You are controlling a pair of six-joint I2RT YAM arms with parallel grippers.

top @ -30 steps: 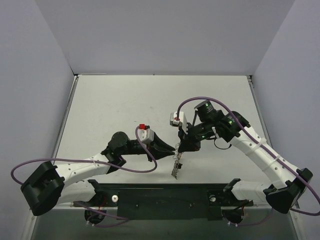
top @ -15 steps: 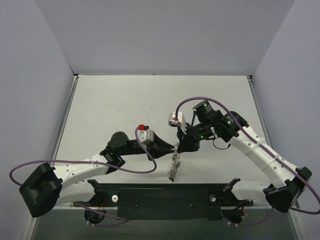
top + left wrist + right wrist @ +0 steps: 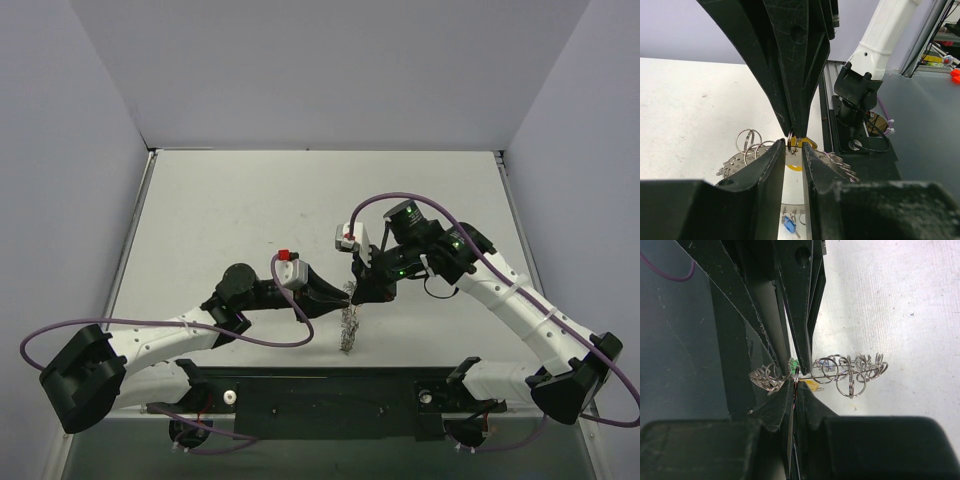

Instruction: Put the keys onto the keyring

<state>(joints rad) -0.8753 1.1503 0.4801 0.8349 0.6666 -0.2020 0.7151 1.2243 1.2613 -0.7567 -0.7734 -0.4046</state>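
Note:
Above the table's near middle my two grippers meet tip to tip. The right gripper (image 3: pixel 359 289) (image 3: pixel 796 385) is shut on a small split ring (image 3: pixel 790 144) at the top rim of the keyring (image 3: pixel 348 328) (image 3: pixel 840 371). The keyring hangs edge-on below it and carries several small rings. My left gripper (image 3: pixel 346 294) (image 3: pixel 793 145) comes in from the left, jaws narrowly apart. A green key head (image 3: pixel 793 362) shows between its tips, seemingly pinched. A yellow key (image 3: pixel 807 144) (image 3: pixel 812 385) hangs by the right fingertips. A blue key (image 3: pixel 789 224) dangles at the ring's lower rim.
The white table (image 3: pixel 220 210) is walled at the left, back and right. A black rail (image 3: pixel 320 395) with both arm bases runs along the near edge. The right arm's base (image 3: pixel 860 95) stands close behind the keyring in the left wrist view.
Both grippers have barely moved. The keyring's hanging lower end swung left, then partly back. Neither grip has changed.

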